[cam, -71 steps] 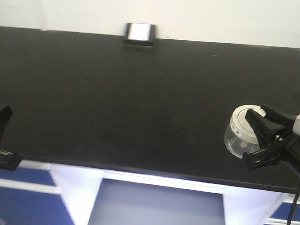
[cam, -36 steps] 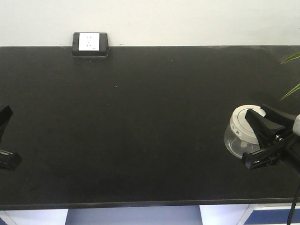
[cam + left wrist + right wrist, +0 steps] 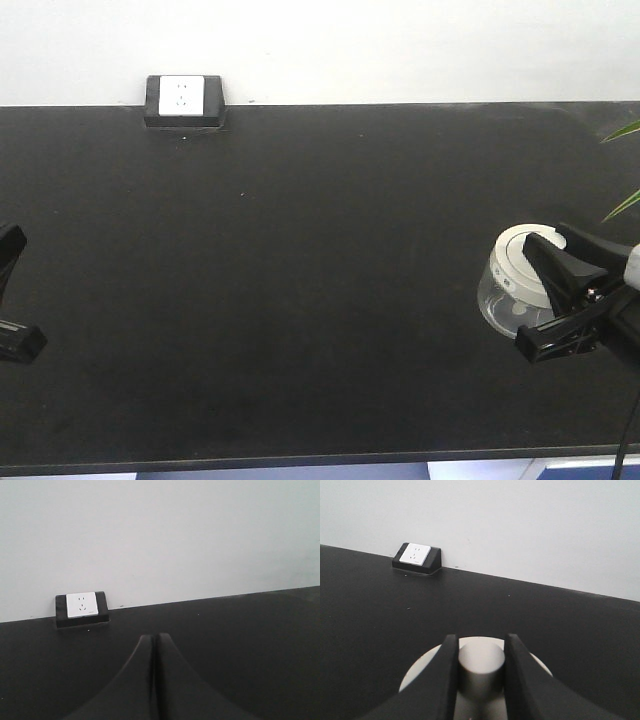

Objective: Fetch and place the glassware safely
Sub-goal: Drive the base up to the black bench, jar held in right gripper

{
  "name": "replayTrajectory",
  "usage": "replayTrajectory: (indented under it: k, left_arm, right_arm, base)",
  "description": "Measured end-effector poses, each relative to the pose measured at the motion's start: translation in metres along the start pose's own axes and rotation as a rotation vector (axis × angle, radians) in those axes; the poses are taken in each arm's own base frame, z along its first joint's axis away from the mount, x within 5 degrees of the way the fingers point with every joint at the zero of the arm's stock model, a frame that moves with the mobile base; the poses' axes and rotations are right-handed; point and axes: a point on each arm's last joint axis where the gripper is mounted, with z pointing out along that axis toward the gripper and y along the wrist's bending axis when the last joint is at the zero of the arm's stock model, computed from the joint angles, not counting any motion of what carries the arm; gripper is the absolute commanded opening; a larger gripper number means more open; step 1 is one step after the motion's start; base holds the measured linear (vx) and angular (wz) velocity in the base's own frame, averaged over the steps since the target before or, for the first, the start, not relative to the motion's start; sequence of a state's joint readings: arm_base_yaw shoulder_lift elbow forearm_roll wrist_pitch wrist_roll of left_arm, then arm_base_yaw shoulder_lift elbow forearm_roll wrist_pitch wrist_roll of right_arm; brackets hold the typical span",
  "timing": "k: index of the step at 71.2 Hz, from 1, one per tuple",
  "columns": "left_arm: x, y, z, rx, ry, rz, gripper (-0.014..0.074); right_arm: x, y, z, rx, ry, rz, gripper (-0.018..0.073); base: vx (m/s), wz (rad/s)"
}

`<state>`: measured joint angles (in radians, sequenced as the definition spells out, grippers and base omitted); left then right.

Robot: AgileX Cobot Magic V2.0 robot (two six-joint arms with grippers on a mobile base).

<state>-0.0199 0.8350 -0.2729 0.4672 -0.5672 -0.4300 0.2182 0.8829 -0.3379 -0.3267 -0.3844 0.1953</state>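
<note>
1. Tool: right gripper (image 3: 481, 652) pinched narrow on the knob (image 3: 481, 669) of the jar (image 3: 503, 292), atop its cream lid (image 3: 520, 262); jar at the right of the black bench (image 3: 300, 250); whether its base touches, cannot tell
2. left gripper (image 3: 154, 647) pressed together, empty, far left
3. Judgement: only the lid is gripped, so travel level and slow; let go once the base seats
4. Count: one jar, one lid, one socket box (image 3: 184, 100), two grippers

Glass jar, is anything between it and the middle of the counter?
Nothing visible: the right gripper holds the glass jar by its knob, and the counter is bare except a socket box at the wall.
</note>
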Motion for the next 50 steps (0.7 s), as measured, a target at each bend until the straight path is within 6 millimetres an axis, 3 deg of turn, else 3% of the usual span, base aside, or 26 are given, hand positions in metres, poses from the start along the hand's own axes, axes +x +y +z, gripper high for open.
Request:
replayTrajectory:
  k: [50]
  left_arm:
    - [0.0000,0.0000,0.0000,0.000,0.000,0.000,-0.0007]
  right_arm:
    - [0.0000,0.0000,0.0000,0.000,0.000,-0.001,-0.0001]
  base:
    - [0.02,0.04]
